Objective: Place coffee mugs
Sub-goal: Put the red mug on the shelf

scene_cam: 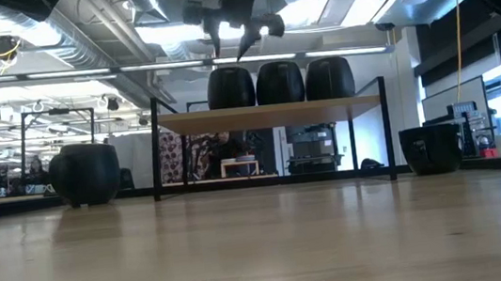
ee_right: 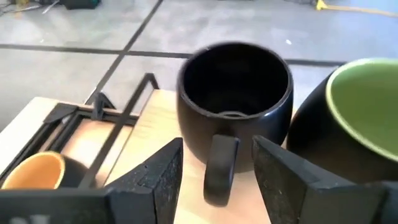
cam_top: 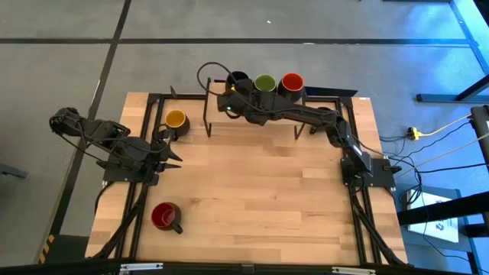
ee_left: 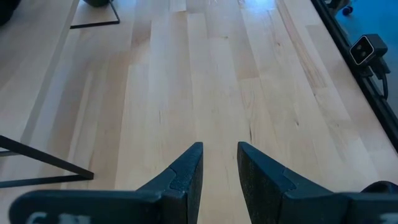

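**Desk editor:** Where do the mugs stand?

**Photographer:** Three glossy black round mugs sit in a row on the raised wooden shelf (cam_top: 306,99) at the far edge of the light wooden desk (cam_top: 260,191): a black-lined mug (ee_right: 235,106), a green-lined mug (cam_top: 264,82) and a red-lined mug (cam_top: 291,82). A yellow-lined mug (cam_top: 176,120) rests on the desk beside the shelf's left legs, a second red-lined mug (cam_top: 165,216) stands near the front left, and another dark mug stands to the right of the shelf.

**Desk editor:** And the arms?

**Photographer:** The right gripper (ee_right: 217,171) hangs at the black-lined mug, its fingers spread apart on either side of the handle, touching nothing that I can see. The left gripper (ee_left: 220,165) waits well above bare desk at the left, fingers narrowly parted and empty.

**Desk editor:** How would such a mug handle?

**Photographer:** By the look, rigid glazed ceramic: fairly weighty, slick, and liable to chip if dropped or knocked against its neighbour, which sits just beside it. The handle seems the surest hold, pinched across its loop; the rounded wall would likely slip. Two of the three mugs on the desk show their handles clear of anything else.
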Robot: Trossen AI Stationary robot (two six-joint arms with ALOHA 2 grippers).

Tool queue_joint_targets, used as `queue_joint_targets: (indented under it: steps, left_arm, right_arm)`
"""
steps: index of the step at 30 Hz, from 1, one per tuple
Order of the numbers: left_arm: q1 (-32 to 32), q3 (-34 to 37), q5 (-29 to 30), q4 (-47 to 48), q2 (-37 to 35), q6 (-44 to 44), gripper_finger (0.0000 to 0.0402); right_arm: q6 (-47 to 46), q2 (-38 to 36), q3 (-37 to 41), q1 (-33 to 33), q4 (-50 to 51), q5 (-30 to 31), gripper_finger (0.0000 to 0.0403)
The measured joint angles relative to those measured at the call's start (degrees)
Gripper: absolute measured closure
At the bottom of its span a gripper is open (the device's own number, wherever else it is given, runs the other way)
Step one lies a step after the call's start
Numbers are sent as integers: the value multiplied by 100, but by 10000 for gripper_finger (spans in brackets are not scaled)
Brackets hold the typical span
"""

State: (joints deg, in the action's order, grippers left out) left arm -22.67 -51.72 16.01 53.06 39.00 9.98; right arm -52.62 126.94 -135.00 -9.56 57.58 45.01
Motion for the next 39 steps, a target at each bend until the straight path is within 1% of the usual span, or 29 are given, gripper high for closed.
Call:
queue_joint_targets:
  steps: [3,8,10,13,16,20,24,27,31,32,35,39]
  left_arm:
    - [0,0,-6,0,0,2,308]
    - [-1,0,-55,2,0,34,308]
    - [1,0,-55,2,2,108,308]
    - [-1,0,-56,2,4,155,308]
    - [-1,0,-64,3,63,297,308]
    - [-1,0,-384,4,271,340,297]
    - [-1,0,-714,88,686,438,269]
    - [-1,2,-1219,207,997,771,254]
    - [-67,2,-2059,457,1241,1516,251]
    - [-123,2,-2143,522,1272,1728,251]
    - [-386,2,-2122,815,1272,2474,250]
    - [-789,2,-2060,1039,1261,3361,250]
  right_arm:
    - [359,-178,0,189,-4,-128,224]
    - [1071,-462,0,713,-142,-859,223]
    - [1384,-525,-10,1036,-164,-1222,223]
    - [1577,-504,12,1603,-147,-1619,223]
    - [1541,-508,271,2179,-398,-1719,223]
    - [1038,-495,767,2830,-594,-1756,223]
    - [124,-497,1362,3331,-701,-1532,223]
    - [-597,-497,1862,3628,-705,-1460,223]
    - [-1378,-490,2451,3963,-781,-1461,223]
    - [-1486,-492,2589,4041,-888,-1457,223]
    - [-1693,-492,2981,4224,-1130,-1482,223]
    - [-1766,-492,3223,4422,-1387,-1522,223]
